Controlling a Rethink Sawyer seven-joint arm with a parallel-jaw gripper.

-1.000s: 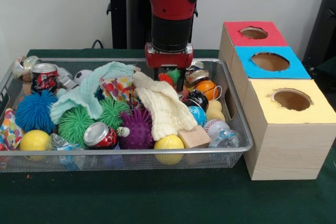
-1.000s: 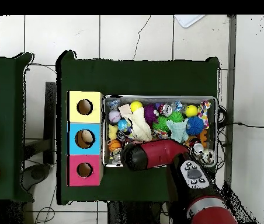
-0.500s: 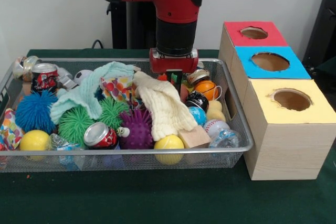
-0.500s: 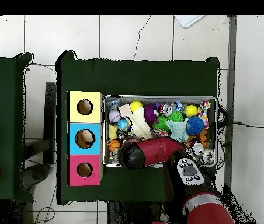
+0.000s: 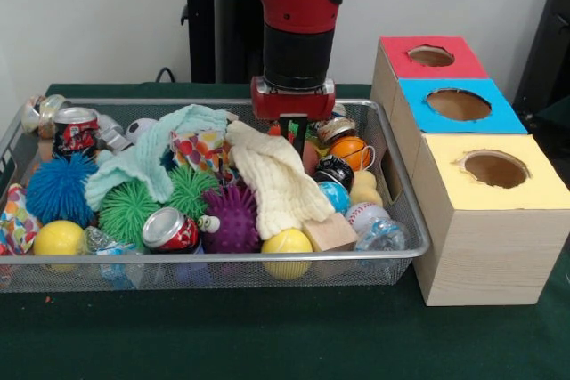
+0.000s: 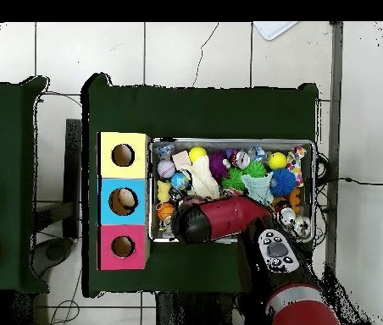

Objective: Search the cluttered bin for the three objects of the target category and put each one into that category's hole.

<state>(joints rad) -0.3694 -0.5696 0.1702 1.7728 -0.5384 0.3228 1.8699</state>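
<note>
My gripper (image 5: 295, 134) hangs from the red arm and reaches down into the back right part of the wire bin (image 5: 134, 101), just behind a cream cloth (image 5: 280, 180). A small red and green spiky toy (image 5: 309, 131) sits right beside it, and an orange ball (image 5: 352, 150) lies to its right. In the overhead view the arm's wrist (image 6: 193, 224) covers the gripper. The wooden box has a red hole (image 5: 431, 55), a blue hole (image 5: 458, 104) and a yellow hole (image 5: 495, 168). I cannot see whether anything is held.
The bin also holds a mint cloth (image 5: 151, 153), blue (image 5: 61, 189), green (image 5: 129, 211) and purple (image 5: 233, 218) spiky balls, yellow balls (image 5: 287, 242), soda cans (image 5: 169, 229), a baseball (image 5: 365, 215) and a wooden block (image 5: 331, 231). The box stands close against the bin's right side.
The gripper has shifted slightly right and risen a little over the back of the bin. The clutter looks unmoved.
</note>
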